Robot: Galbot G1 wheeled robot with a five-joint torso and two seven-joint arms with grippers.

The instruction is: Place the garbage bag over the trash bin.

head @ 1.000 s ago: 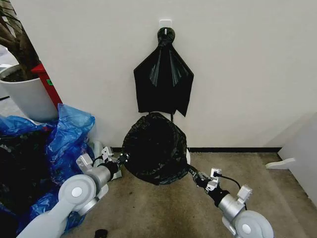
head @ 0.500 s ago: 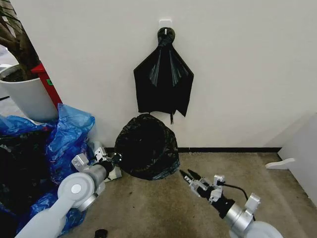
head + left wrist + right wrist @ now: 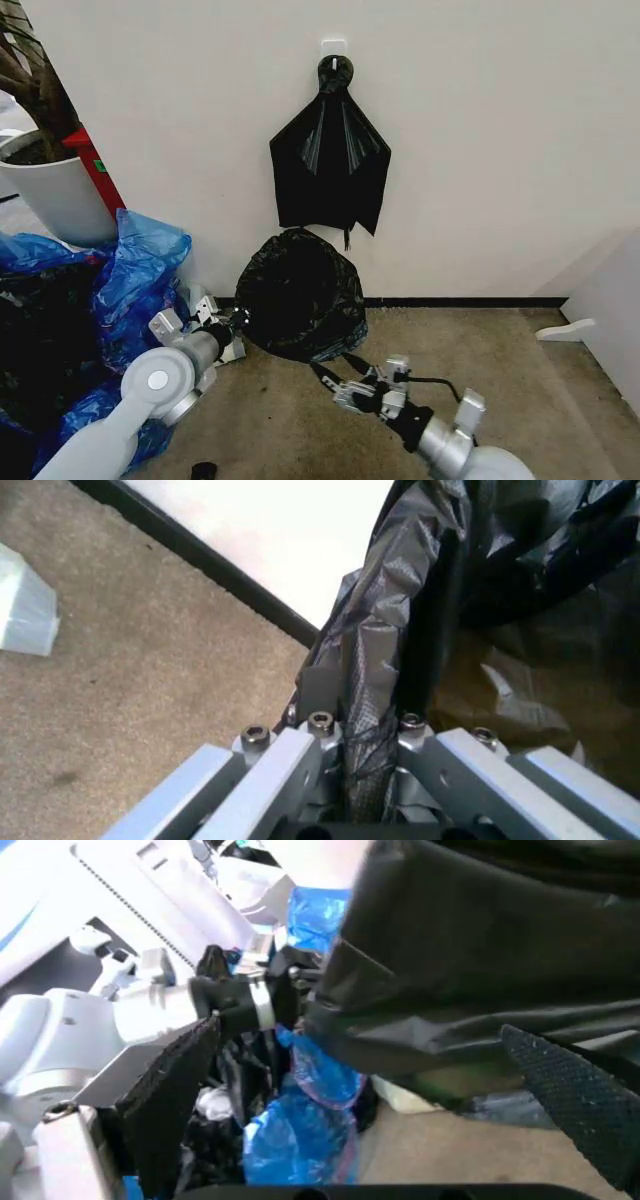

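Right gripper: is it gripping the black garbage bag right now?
No. In the head view the right gripper is open on the floor in front of the garbage bag, not closed on the plastic, while the left gripper pinches the bag's edge.

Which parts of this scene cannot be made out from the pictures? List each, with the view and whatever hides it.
- The trash bin: head view, hidden under the garbage bag.
- The left gripper's fingertips: left wrist view, buried in the bag's folds it clamps.
- What the small dark item on the floor is: head view, too small.
- The right gripper hangs open below the bag.
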